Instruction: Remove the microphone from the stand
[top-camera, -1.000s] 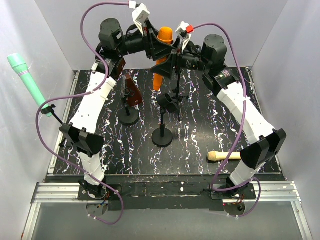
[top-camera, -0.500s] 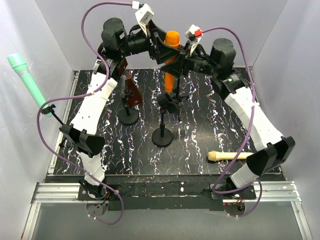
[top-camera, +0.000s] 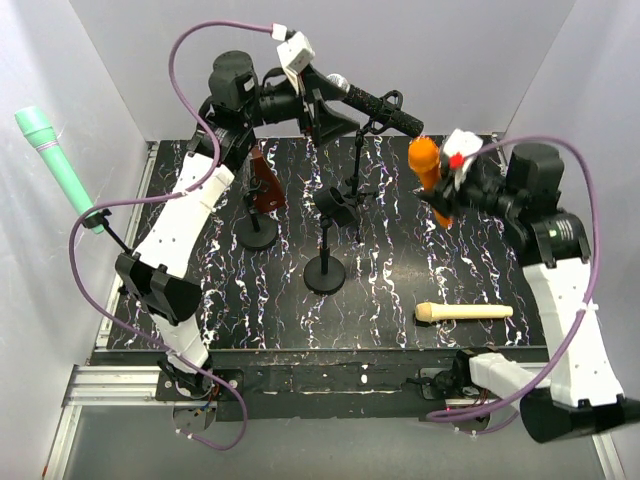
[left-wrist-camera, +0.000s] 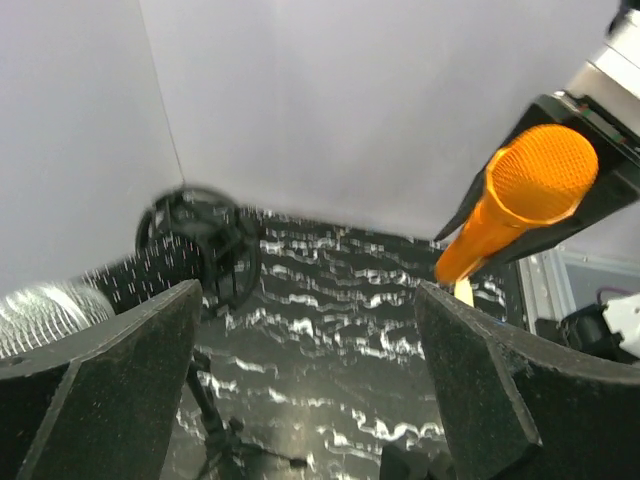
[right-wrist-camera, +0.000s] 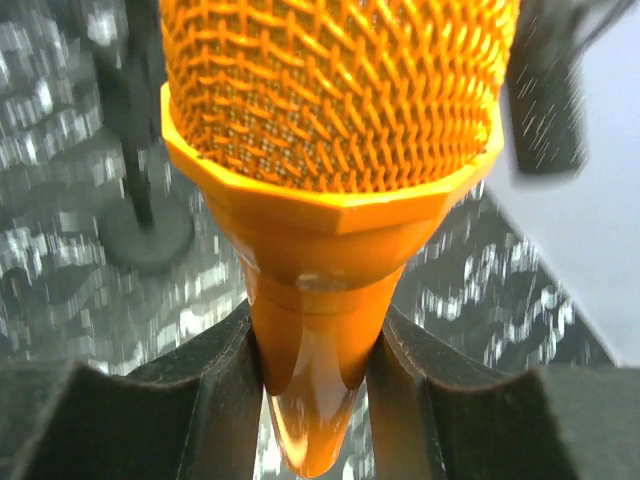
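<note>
From above, the centre stand (top-camera: 324, 272) rises on its round base in the middle of the black marbled table (top-camera: 400, 290). The orange microphone (top-camera: 424, 160) is in the air behind and to the right of that stand, head up and clear of every stand, with the right gripper (top-camera: 441, 196) clamped on its handle. Behind the centre stand, a tall stand (top-camera: 357, 172) carries a black microphone (top-camera: 385, 103). The left gripper (top-camera: 341, 110) hangs at that microphone's silver end with its fingers spread and nothing between them. To the left of the centre stand a brown microphone (top-camera: 265, 180) sits on its own stand, and far to the left a teal microphone (top-camera: 55, 160) angles up by the wall. A cream microphone (top-camera: 463, 312) lies flat on the table to the right of the centre stand and nearer the arm bases.

The left wrist camera shows the left gripper (left-wrist-camera: 305, 300) wide open and empty. The orange microphone (left-wrist-camera: 520, 200) is beyond the right-hand finger, pinched in the other arm's black fingers (left-wrist-camera: 600, 195).

The right wrist camera shows the right gripper (right-wrist-camera: 315, 390) closed against both sides of the orange microphone (right-wrist-camera: 330, 150) just below its mesh head. A blurred round-based stand (right-wrist-camera: 145, 235) is to the left; I cannot tell which stand it is.
</note>
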